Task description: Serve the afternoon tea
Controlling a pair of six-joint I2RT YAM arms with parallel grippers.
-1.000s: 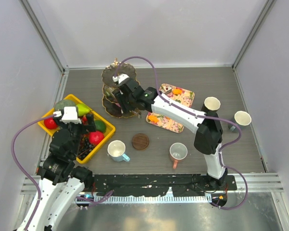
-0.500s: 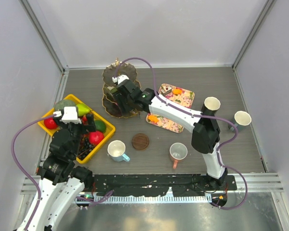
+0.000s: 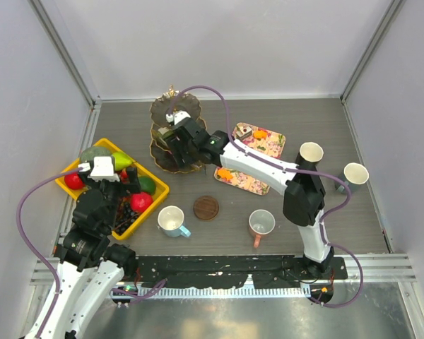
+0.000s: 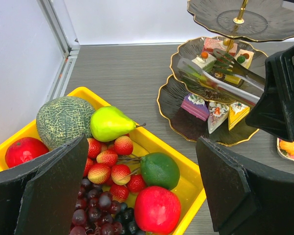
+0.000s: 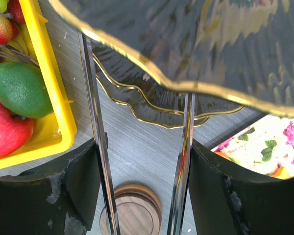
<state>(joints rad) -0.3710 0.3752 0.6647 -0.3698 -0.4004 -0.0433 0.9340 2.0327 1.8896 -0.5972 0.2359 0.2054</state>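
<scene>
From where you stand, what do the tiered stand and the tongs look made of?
The tiered stand looks dark, glossy, probably glass or glazed ceramic, with gold-trimmed scalloped rims catching reflections. The tongs seem polished metal, likely steel: thin arms shining like mirrors.

We counted four mugs (image 3: 171, 220) (image 3: 261, 224) (image 3: 310, 152) (image 3: 355, 173), one three-tier stand (image 3: 161, 111), one floral tray (image 3: 268, 141), one wooden coaster (image 3: 205, 207) and one yellow crate (image 4: 191, 188) on the desk (image 3: 367, 127).

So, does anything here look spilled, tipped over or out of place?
Nothing stands out. The mugs stand open side up, cake slices sit on the stand's lower tiers, fruit lies inside the yellow crate, and the right gripper holds tongs over the stand. The wooden coaster is bare.
</scene>
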